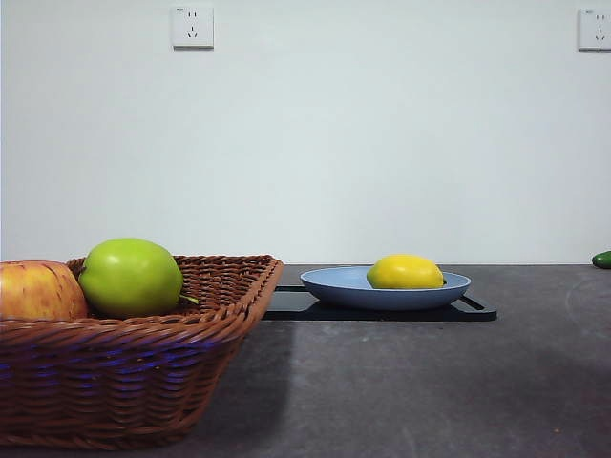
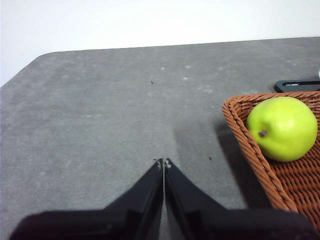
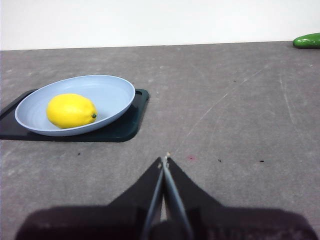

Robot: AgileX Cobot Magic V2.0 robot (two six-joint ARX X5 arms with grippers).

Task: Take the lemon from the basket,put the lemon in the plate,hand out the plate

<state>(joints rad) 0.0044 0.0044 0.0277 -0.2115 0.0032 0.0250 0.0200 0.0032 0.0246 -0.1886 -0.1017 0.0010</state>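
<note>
The yellow lemon (image 1: pixel 406 272) lies in the light blue plate (image 1: pixel 334 282), which rests on a flat black tray (image 1: pixel 286 307). The right wrist view shows the lemon (image 3: pixel 71 110) in the plate (image 3: pixel 110 92) too. The brown wicker basket (image 1: pixel 191 334) stands at the near left and holds a green apple (image 1: pixel 131 277) and a red-yellow apple (image 1: pixel 38 291). My left gripper (image 2: pixel 163 162) is shut and empty over bare table beside the basket (image 2: pixel 250 145). My right gripper (image 3: pixel 164 159) is shut and empty, apart from the plate. Neither arm shows in the front view.
A dark green vegetable (image 1: pixel 601 259) lies at the far right edge of the table, also seen in the right wrist view (image 3: pixel 307 40). The green apple (image 2: pixel 282 128) sits in the basket's corner. A white wall stands behind the grey table (image 1: pixel 430 382).
</note>
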